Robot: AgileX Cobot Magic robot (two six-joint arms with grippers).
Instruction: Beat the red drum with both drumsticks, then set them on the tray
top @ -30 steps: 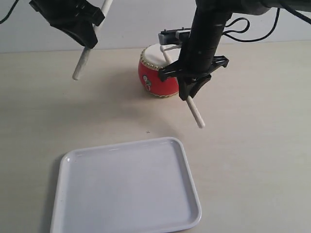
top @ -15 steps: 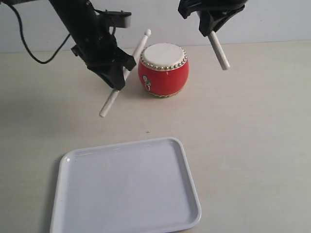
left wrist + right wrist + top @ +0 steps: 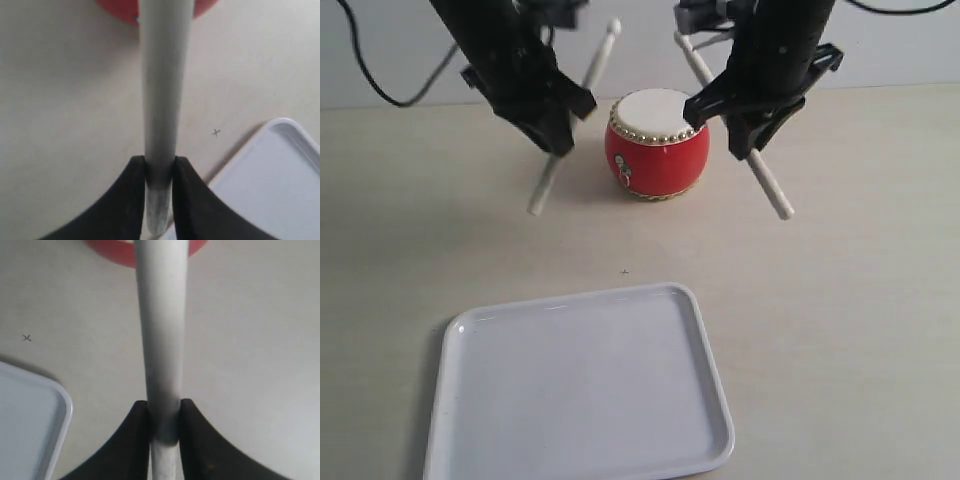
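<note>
Left hand [image 3: 555, 142] and right hand [image 3: 748, 146] clamp drumsticks [image 3: 542, 190] [image 3: 772, 192] over beige table [image 3: 860, 300].

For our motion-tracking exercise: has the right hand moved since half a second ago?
Yes. The right hand has dropped, now level with the red drum.

A matte beige worktop [image 3: 840, 330] fills the view under soft, even light; a plain pale grey-white wall [image 3: 910, 50] runs along its twelve o'clock edge.
</note>
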